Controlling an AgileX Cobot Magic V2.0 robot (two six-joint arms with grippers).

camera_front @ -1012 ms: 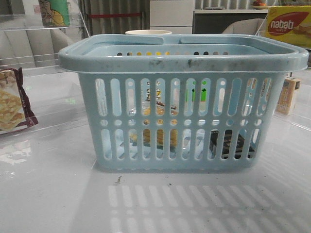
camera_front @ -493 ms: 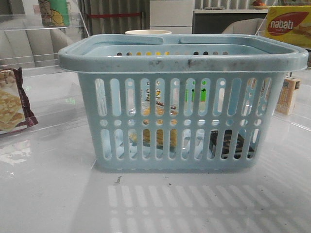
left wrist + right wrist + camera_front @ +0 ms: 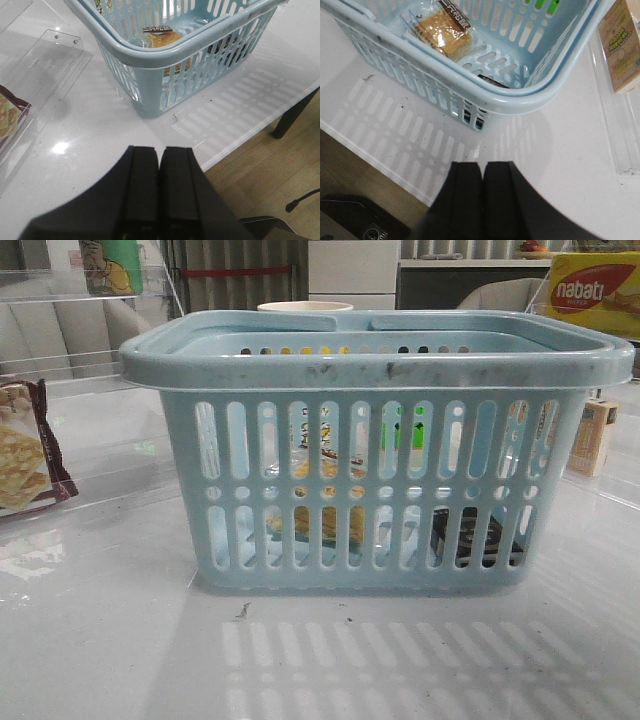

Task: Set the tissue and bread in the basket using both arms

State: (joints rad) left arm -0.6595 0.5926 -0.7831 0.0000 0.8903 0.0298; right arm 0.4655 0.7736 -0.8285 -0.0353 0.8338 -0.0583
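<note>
The light-blue basket (image 3: 375, 355) stands in the middle of the white table. The bread (image 3: 325, 520) in its clear bag lies inside at the left, seen through the slots, and shows in the left wrist view (image 3: 165, 37) and the right wrist view (image 3: 442, 32). The dark tissue (image 3: 478, 537) pack lies inside at the right; only an edge shows in the right wrist view (image 3: 492, 80). My left gripper (image 3: 159, 152) is shut and empty, above the table near its front edge. My right gripper (image 3: 483, 167) is shut and empty, near the basket's (image 3: 520, 100) right front corner. Neither gripper shows in the front view.
A maroon-edged cracker packet (image 3: 25, 455) lies at the left on a clear tray. A tan carton box (image 3: 592, 435) stands at the right, also in the right wrist view (image 3: 619, 47). A yellow Nabati box (image 3: 595, 290) sits at the back right. The table's front edge (image 3: 260, 127) is close.
</note>
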